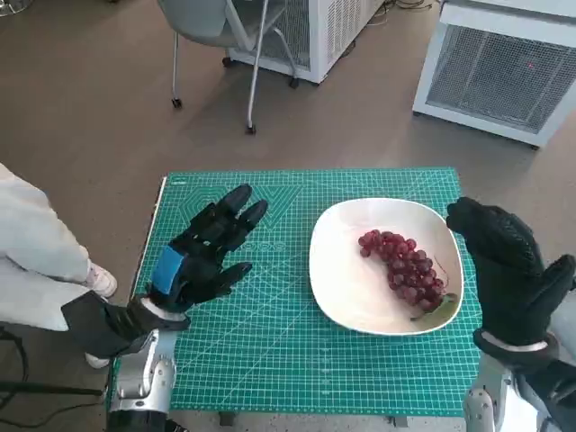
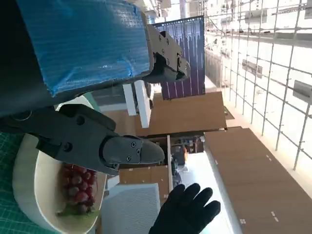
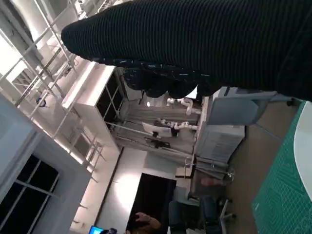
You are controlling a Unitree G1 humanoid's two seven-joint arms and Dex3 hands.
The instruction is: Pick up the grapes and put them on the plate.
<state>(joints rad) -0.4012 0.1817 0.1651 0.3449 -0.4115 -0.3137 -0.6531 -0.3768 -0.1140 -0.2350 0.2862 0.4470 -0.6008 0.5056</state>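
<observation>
At the far left edge of the head view a person's pale trouser legs show beside the table, with a light shoe point(image 1: 102, 281) just under them on the floor. Next comes the left hand point(image 1: 202, 252), blue tape across its back, hovering over the green cutting mat point(image 1: 270, 351) with its black fingers spread and holding nothing; the left wrist view shows the same fingers point(image 2: 131, 151) apart, the plate's rim beyond them. Right of that hand sits the white plate point(image 1: 346, 297) on the mat, and the grapes point(image 1: 405, 268) — a dark red bunch with a green leaf at its near end — lie inside it, toward the plate's right side, apart from both hands. Just beside the plate's right rim stands the right hand point(image 1: 508, 265) in its black knitted glove, raised with fingers extended and empty — it touches neither plate nor fruit. Beyond the table, on the floor, are a grey chair point(image 1: 220, 36) and white vented cabinets point(image 1: 504, 72).
</observation>
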